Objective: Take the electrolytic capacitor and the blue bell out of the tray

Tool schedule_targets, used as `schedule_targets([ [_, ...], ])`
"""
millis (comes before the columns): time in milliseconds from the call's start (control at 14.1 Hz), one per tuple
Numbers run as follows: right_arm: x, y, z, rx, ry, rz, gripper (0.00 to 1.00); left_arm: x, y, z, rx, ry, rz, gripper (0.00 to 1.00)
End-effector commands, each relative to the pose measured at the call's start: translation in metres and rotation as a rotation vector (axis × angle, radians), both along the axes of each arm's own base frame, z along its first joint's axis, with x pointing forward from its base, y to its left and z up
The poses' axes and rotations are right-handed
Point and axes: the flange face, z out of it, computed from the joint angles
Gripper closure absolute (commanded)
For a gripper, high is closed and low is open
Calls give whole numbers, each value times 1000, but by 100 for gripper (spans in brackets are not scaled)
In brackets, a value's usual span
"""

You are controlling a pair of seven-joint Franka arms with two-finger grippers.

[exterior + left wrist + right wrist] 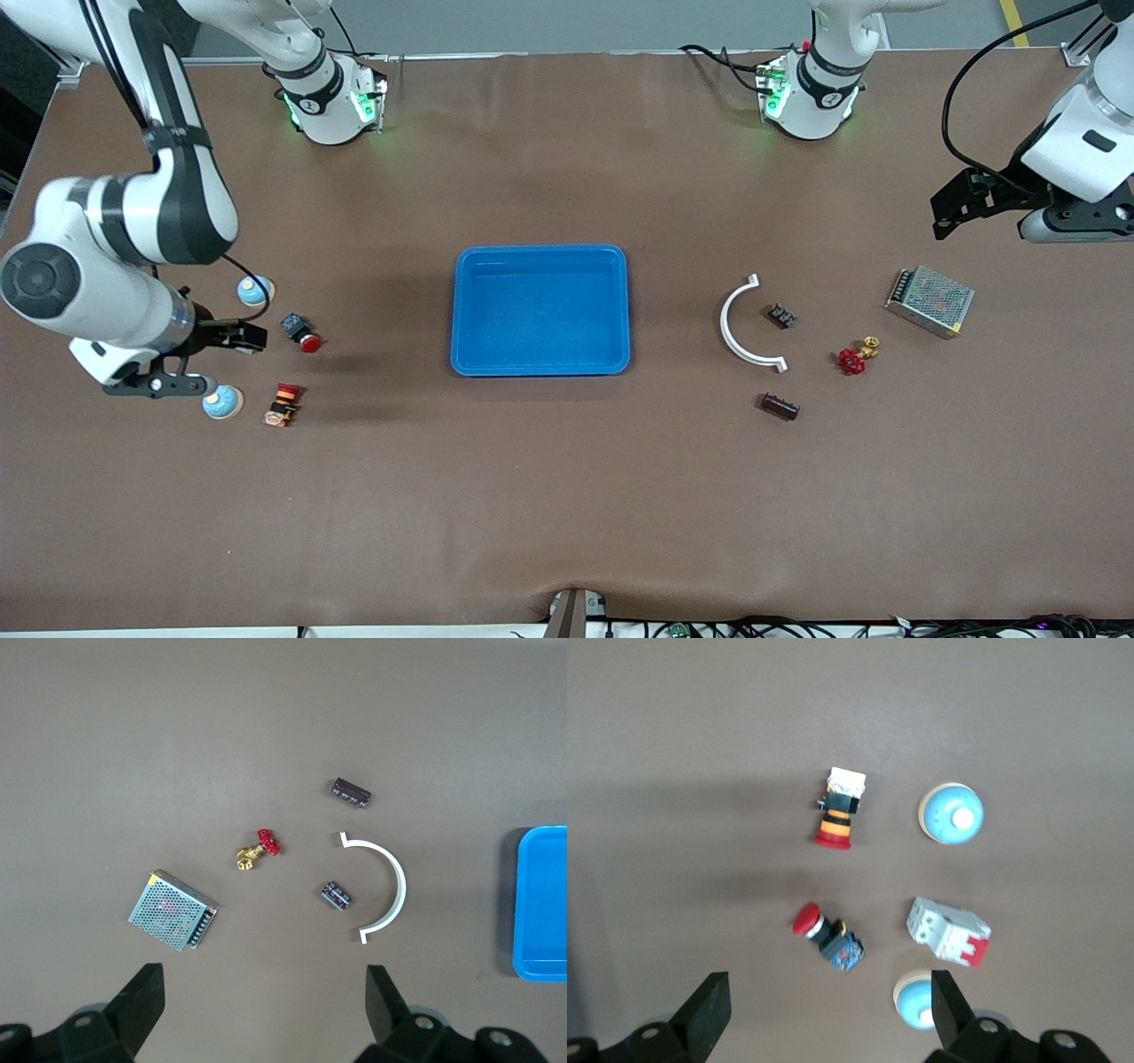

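Note:
A dark cylindrical capacitor (780, 407) lies on the table toward the left arm's end; it also shows in the left wrist view (351, 792). Two light blue dome bells (255, 289) (222, 402) sit toward the right arm's end, and both show in the right wrist view (951, 813) (917, 1001). My right gripper (208, 359) hangs open and empty over the table between the two bells (828, 1010). My left gripper (983, 208) is open and empty over bare table beside the power supply (263, 1010). A blue tray (540, 363) stands empty at the table's centre.
Two red push buttons (301, 332) (283, 404) lie beside the bells, and a white and red breaker (950, 932) shows in the right wrist view. Around the capacitor lie a white arc (740, 341), a small dark part (780, 315), a red valve (855, 356) and a metal power supply (930, 301).

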Motion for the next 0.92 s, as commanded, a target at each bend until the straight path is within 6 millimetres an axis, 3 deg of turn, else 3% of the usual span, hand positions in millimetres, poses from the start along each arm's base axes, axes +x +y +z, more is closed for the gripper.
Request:
schedule_targets([
  [0,-22,-19,57,15,-41,-56,0,-4,-5,8,-32,5,-9,0],
  [213,-36,-24,116,23,-31,-73,0,-6,-6,12,-42,0,-5,0],
  [426,-41,-41,175,24,-37,-110,0,-9,-9,17,-37,7,-11,0],
  [568,-42,-42,195,51,-57,-121,0,-10,-8,15,-36,21,-11,0],
  [710,-44,-44,234,62,-107,-120,0,-12,-7,13,-33,40,-8,0],
  [852,-48,-44,244,61,-94,-121,0,-13,-7,14,-28,43,-10,0],
])
